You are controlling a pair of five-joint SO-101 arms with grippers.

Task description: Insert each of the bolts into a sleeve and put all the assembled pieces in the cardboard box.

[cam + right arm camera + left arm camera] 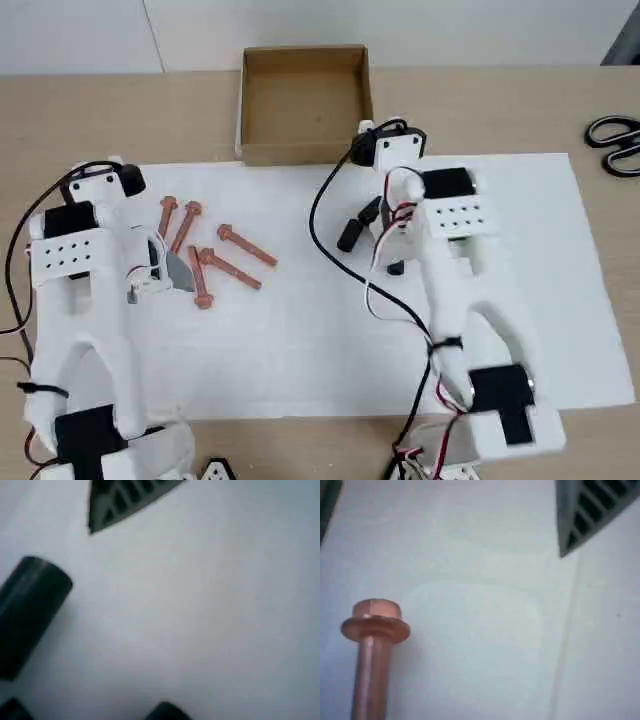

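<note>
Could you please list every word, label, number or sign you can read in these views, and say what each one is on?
None: no text can be read in any view.
The box, bolts, sleeves, scissors and white sheet show no print, label or number.
</note>
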